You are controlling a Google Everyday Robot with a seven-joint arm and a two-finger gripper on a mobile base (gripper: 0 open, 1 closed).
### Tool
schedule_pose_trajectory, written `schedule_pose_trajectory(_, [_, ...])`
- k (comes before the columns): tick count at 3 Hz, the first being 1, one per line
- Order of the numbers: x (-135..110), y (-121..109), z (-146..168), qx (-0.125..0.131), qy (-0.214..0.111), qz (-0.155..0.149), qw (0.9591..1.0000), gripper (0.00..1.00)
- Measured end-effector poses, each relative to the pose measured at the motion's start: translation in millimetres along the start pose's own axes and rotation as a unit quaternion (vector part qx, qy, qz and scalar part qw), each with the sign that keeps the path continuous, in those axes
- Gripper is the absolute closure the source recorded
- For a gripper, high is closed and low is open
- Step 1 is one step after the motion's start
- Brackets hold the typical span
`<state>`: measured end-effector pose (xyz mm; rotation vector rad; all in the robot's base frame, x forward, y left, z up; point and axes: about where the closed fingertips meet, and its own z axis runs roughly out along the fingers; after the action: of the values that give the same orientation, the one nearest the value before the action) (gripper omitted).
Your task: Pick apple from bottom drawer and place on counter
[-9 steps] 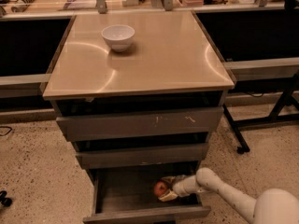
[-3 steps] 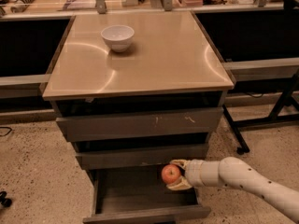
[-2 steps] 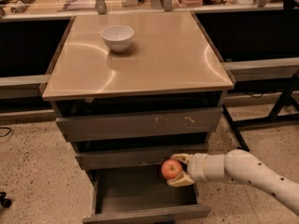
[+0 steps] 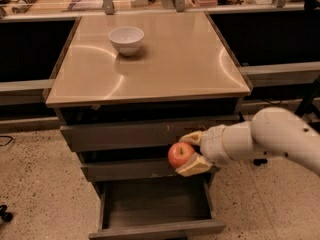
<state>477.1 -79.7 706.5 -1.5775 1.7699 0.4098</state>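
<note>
The gripper [image 4: 184, 154] pinches the one apple [image 4: 180, 154] between its two fingers, one above and one below, in front of the middle drawer [image 4: 125, 170]. Just beneath it the bottom drawer [image 4: 155, 228] stands open. The counter [image 4: 170, 64] above carries one white bowl [image 4: 126, 38].

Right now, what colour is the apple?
The apple is mostly red, camera view; the gripper holds it before the middle drawer.
</note>
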Motion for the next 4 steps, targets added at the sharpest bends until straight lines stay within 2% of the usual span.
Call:
schedule_pose_trajectory(1, [-61,-8,-49,0.012,0.010,-0.035,0.9993,1.00])
schedule_pose_trajectory(2, [-64,-8,-51,0.013,0.013,-0.038,0.9991,1.00])
schedule_pose_trajectory(3, [-110,-15,-84,-0.020,0.019,-0.026,0.9993,1.00])
schedule_pose_trajectory(4, [-109,-14,-83,-0.021,0.020,-0.026,0.9993,1.00])
